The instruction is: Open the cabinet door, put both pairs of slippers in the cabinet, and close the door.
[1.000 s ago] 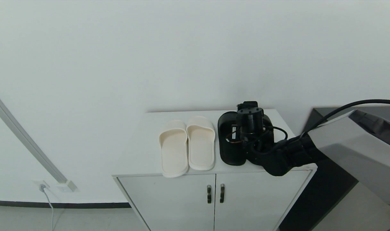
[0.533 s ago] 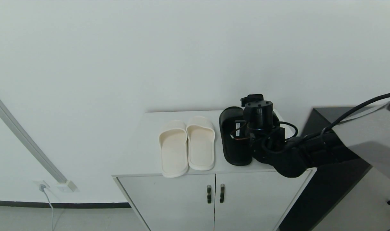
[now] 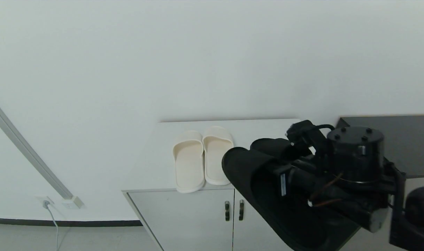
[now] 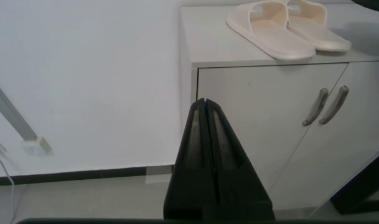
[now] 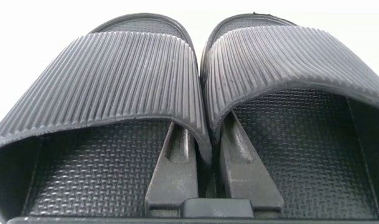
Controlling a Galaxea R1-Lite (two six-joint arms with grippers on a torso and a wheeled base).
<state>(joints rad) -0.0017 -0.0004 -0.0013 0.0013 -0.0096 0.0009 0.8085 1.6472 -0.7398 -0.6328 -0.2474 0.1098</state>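
Head view gives you two pairs of slippers. Two cream slippers [image 3: 202, 160] lie side by side on the cabinet [image 3: 156, 164] top. Two black slippers [image 3: 257, 174] hang in the air at their 4 o'clock, before the two shut doors [image 3: 184, 219] with two handles [image 3: 227, 210]. Your right arm [image 3: 354, 157] comes in from 4 o'clock. Its right gripper [image 5: 205, 140] has one finger [image 5: 173, 168] under each black strap, pinching the slippers' inner walls together. Your left gripper [image 4: 205, 104] is closed on nothing, low at the cabinet's 8 o'clock.
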